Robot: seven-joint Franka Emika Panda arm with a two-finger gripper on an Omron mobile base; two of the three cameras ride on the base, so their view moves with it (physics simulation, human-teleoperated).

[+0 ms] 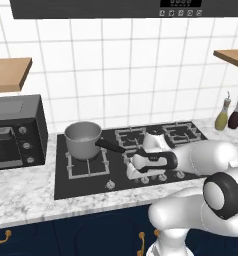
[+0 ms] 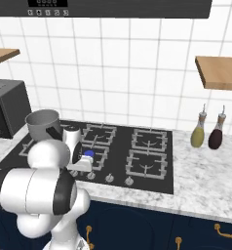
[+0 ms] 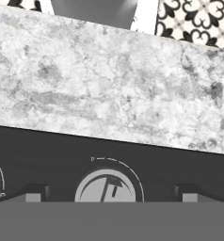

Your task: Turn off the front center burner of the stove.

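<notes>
Claw (image 3: 109,200) hung low over a silver knob (image 3: 108,187) in the stove's front row, fingers (image 3: 34,195) set wide on either side, open and gripping nothing. Marble counter (image 1: 21,192) carried the black stove (image 2: 64,128). Its burner (image 2: 89,154) in the front middle showed a blue disc. A grey pot (image 1: 83,139) sat on the left grate, and two bottles (image 2: 207,132) stood right of the stove.

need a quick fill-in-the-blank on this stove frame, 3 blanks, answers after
The front center burner shows a bright ____ disc.
The grey pot sits on the stove's rear ____ grate.
Two bottles stand on the marble counter to the stove's ____.
Answers: blue; left; right
</notes>
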